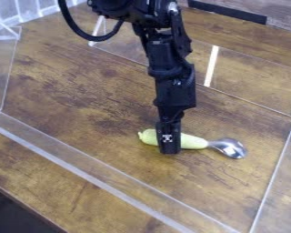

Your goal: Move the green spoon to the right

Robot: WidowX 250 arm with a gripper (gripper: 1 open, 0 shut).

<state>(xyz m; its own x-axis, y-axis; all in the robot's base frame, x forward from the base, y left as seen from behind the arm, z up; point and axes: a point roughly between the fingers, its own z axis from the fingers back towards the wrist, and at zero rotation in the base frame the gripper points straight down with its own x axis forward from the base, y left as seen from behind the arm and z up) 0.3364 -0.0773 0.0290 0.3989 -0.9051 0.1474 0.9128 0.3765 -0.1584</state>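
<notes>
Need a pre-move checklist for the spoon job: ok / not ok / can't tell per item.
1. Spoon in view, handle and bowl: ok
2. Gripper at the handle, not the bowl: ok
3. Spoon firmly gripped: cannot tell, the fingers hide that part of the handle
4. Spoon lifted off the table: not ok, it looks to be lying on the wood
5. Bowl free of the gripper: ok
6. Black cable away from the spoon: ok, it loops up by the arm
</notes>
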